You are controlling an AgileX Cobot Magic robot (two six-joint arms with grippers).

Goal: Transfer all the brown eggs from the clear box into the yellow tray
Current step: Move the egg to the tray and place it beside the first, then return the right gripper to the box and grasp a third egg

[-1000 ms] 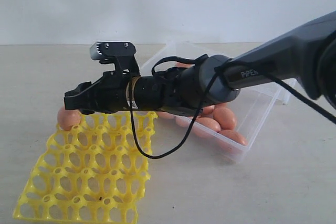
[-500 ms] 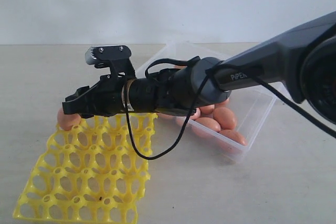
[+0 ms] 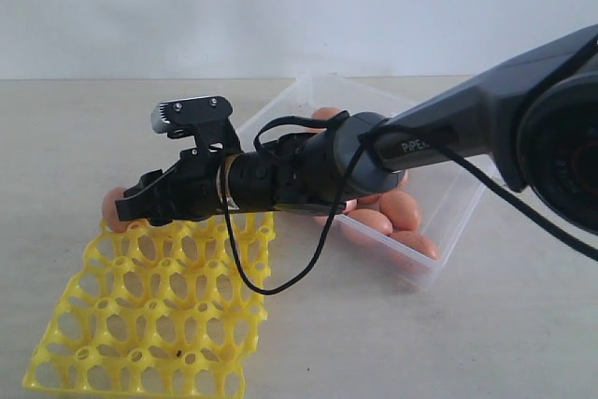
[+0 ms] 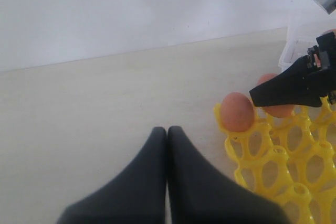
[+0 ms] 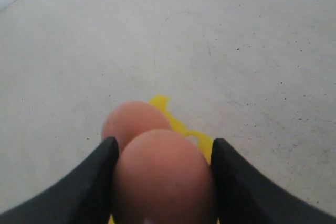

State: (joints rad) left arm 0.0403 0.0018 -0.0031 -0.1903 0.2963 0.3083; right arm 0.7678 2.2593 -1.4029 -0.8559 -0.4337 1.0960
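My right gripper [image 3: 134, 203] reaches across to the far left corner of the yellow tray [image 3: 159, 315]. It is shut on a brown egg [image 5: 163, 177] that fills the gap between both fingers [image 5: 92, 182]. The left wrist view shows this held egg [image 4: 278, 110] just above the tray's back row. Another brown egg [image 3: 113, 208] sits in the corner cup right beside it. More brown eggs [image 3: 397, 209] lie in the clear box [image 3: 458, 221] behind the arm. My left gripper [image 4: 167, 129] is shut and empty, well above the table left of the tray.
The right arm and its dangling black cable [image 3: 280, 277] stretch over the tray's back edge and the box's near end. The clear box is open at the top. Bare table surrounds both containers.
The right gripper, with the egg in it, has sunk lower toward the tray's back left corner and tilted down slightly. The left gripper's earlier state is not shown.
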